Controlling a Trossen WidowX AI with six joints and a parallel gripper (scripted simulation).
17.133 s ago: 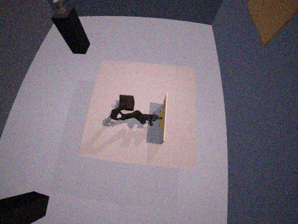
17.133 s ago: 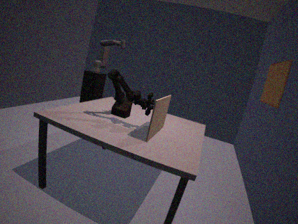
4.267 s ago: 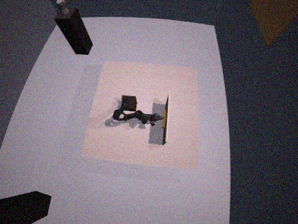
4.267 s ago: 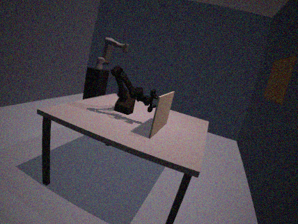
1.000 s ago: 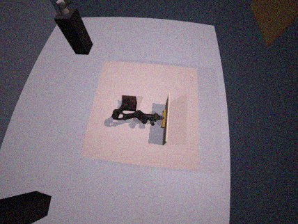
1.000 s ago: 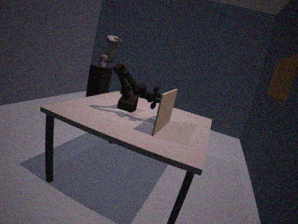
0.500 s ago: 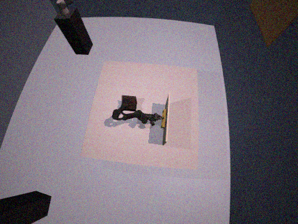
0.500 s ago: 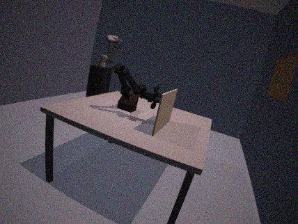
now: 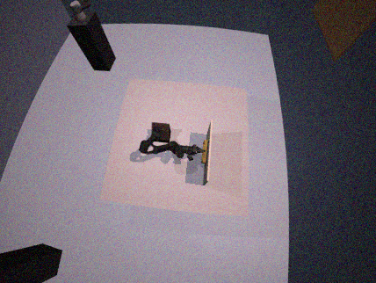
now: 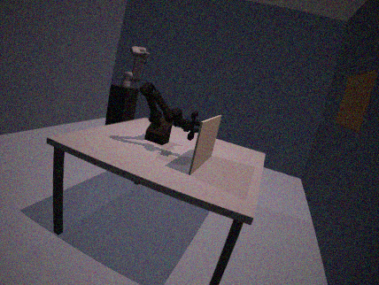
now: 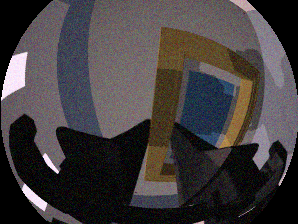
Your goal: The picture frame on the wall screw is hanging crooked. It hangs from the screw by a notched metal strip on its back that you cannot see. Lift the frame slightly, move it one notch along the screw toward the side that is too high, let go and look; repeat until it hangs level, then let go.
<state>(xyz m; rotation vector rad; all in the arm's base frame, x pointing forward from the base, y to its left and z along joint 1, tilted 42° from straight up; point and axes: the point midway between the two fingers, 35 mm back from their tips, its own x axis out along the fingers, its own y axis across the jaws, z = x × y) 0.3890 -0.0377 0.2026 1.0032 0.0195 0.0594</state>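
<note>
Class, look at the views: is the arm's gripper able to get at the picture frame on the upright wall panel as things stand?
Yes, it seems so. The gripper is at the wall panel, shut on the picture frame, with nothing between the arm and the panel.

Four-legged table [image 10: 111, 157], pale pinkish top, dark legs, on light floor [image 9: 66, 211]. Directly on it: robot arm's dark base block [image 9: 160, 130] near centre; just beside, an upright thin wall panel [image 10: 205, 142] on its lower edge
</note>
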